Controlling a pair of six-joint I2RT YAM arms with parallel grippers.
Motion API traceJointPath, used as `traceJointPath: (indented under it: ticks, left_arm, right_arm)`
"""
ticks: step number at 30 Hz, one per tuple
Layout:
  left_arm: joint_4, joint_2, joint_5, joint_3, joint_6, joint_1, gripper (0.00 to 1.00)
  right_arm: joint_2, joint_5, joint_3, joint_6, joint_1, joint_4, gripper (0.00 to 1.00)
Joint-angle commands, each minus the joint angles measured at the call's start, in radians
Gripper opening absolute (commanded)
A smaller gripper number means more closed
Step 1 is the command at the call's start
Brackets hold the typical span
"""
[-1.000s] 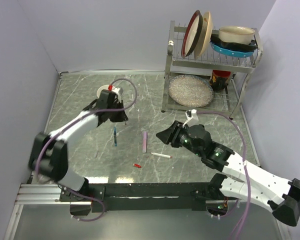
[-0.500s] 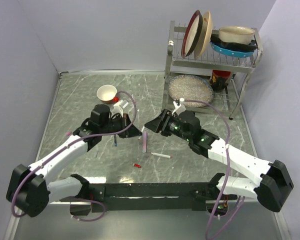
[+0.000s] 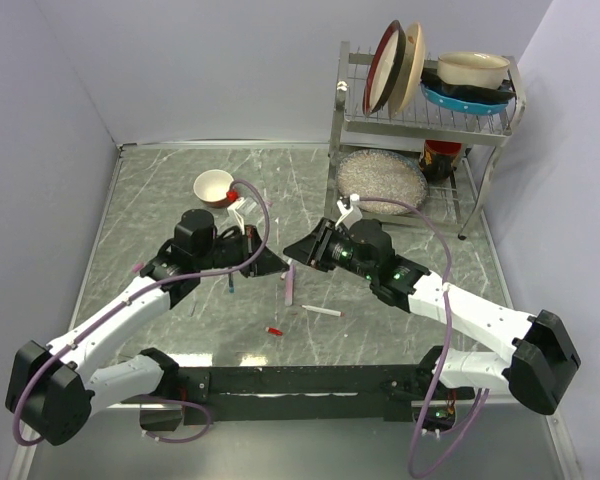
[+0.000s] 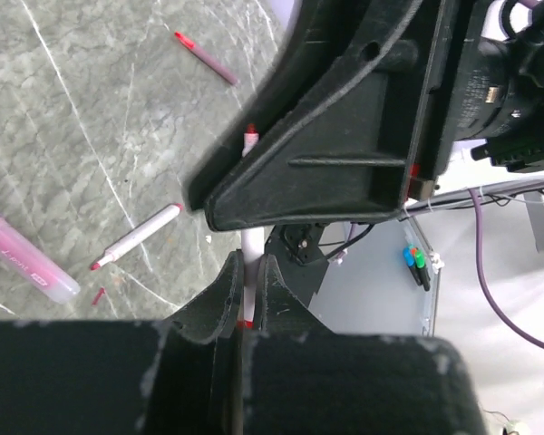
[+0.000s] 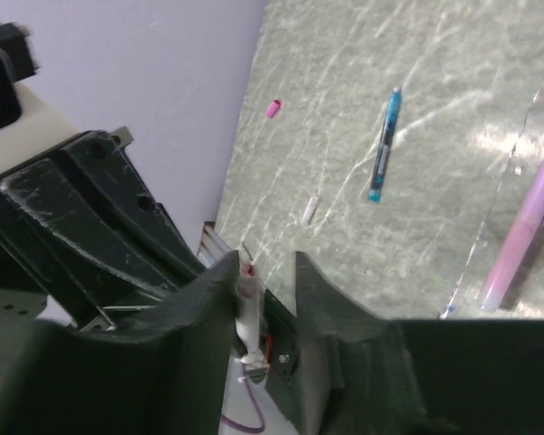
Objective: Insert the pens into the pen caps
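Note:
My left gripper is shut on a white pen with a red tip and holds it above the table's middle. My right gripper faces it, fingertip to fingertip. In the right wrist view that pen pokes in between my open right jaws, close to the left finger. On the table lie a lilac-pink marker, a teal pen, a white pen and a small red cap. The lilac marker and the teal pen also show in the right wrist view.
A red-and-white bowl stands at the back left. A metal dish rack with plates and bowls stands at the back right. A small pink piece lies at the left. The black base rail runs along the near edge.
My left arm has swung from the bowl to the table's middle with the pen. My right arm has reached left to meet it, and the two grippers have closed the gap between them.

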State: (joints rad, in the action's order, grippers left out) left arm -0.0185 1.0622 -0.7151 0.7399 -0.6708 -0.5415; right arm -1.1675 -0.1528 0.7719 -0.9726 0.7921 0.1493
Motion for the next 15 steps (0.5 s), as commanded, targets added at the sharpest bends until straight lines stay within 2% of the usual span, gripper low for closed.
traceJointPath:
  ticks: [1,3,5,6,9,12,14,15]
  left_arm:
    - [-0.070,-0.007,-0.053,0.009,-0.012,-0.009,0.01]
    - [-0.077,-0.001,-0.061,0.012,-0.019,-0.009,0.04]
    - [-0.078,0.007,-0.070,0.024,-0.027,-0.009,0.15]
    - [-0.078,0.016,-0.073,0.027,-0.029,-0.009,0.27]
    - [-0.090,0.028,-0.084,0.033,-0.033,-0.009,0.37]
    - [-0.103,0.042,-0.089,0.038,-0.039,-0.011,0.38]
    - [-0.112,0.048,-0.098,0.039,-0.046,-0.012,0.35]
    - [-0.112,0.053,-0.098,0.042,-0.046,-0.014,0.29]
  right_arm:
    - [-0.006,-0.008,0.041,0.012,0.007,0.070,0.14]
    - [-0.003,-0.028,0.029,0.015,0.007,0.088,0.04]
    - [0.008,-0.040,0.015,0.017,0.007,0.119,0.01]
    - [0.009,-0.044,0.012,0.017,0.007,0.125,0.00]
    - [0.019,-0.056,0.009,0.026,0.007,0.130,0.00]
    - [0.019,-0.073,0.006,0.028,0.009,0.141,0.00]
    - [0.014,-0.077,0.004,0.028,0.010,0.142,0.00]
    - [0.015,-0.080,0.003,0.029,0.010,0.142,0.00]
